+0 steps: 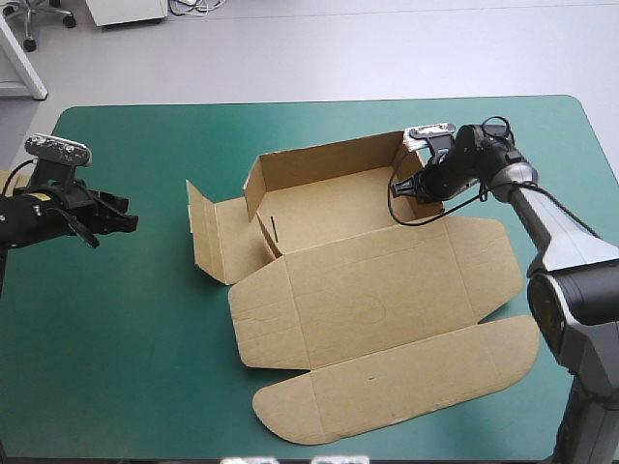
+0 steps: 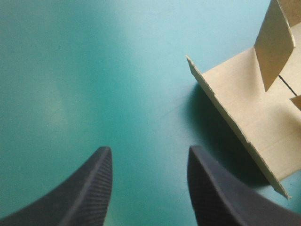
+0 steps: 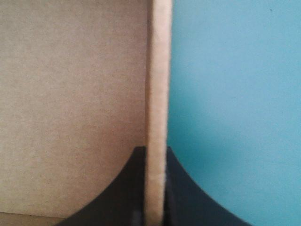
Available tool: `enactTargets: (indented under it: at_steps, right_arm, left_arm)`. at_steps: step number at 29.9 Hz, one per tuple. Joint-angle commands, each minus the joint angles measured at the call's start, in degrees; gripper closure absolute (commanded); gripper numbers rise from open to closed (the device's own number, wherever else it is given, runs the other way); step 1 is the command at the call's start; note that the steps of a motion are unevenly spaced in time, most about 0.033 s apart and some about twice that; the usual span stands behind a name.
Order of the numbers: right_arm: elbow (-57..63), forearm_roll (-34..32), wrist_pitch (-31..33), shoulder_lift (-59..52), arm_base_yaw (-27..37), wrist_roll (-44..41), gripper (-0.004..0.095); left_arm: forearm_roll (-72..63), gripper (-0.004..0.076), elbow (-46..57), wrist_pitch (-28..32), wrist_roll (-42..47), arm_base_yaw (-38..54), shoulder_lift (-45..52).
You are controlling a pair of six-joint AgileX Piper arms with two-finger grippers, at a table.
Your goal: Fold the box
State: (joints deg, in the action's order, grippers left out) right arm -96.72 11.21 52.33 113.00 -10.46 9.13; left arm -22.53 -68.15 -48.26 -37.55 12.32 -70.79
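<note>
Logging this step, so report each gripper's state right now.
Left gripper: open, holding nothing.
Right gripper: shut on a raised wall of the box.

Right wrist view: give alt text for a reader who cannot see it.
The black two-fingered right hand is shut on the upright wall edge of the brown cardboard box. The box's inner face lies on one side of the wall, the teal-green table cover on the other.

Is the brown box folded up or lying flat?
Half folded: the box has far walls raised, its lid flat on the table. The right gripper is shut on its upright right wall.
</note>
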Motion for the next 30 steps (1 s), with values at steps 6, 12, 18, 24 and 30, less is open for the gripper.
enactTargets:
  at_steps: [6,12,18,24,30]
  right_arm:
    - [-2.0,4.6,-4.8,-5.3,0.9,0.3,0.0916]
    - [-2.0,9.3,-4.0,-8.8,4.6,4.6,0.0916]
    - [-2.0,20.8,-3.1,-12.0,9.9,11.4,0.0916]
    - [-2.5,23.9,-0.6,-15.6,12.4,14.3,0.0916]
    - [-4.1,24.8,1.4,-18.3,12.6,14.5,0.0916]
  left_arm:
    - [-1.1,0.0392,-1.4,2.0,0.5,0.1,1.4]
    - [-0.7,0.0392,-1.4,2.1,0.5,0.1,1.4]
    - [0.2,0.0392,-1.3,4.6,0.4,1.2,1.4]
    - [-4.0,0.0392,-1.2,6.6,0.2,3.0,-1.3]
    - [-23.7,0.0392,2.0,6.7,-9.1,2.9,-9.1]
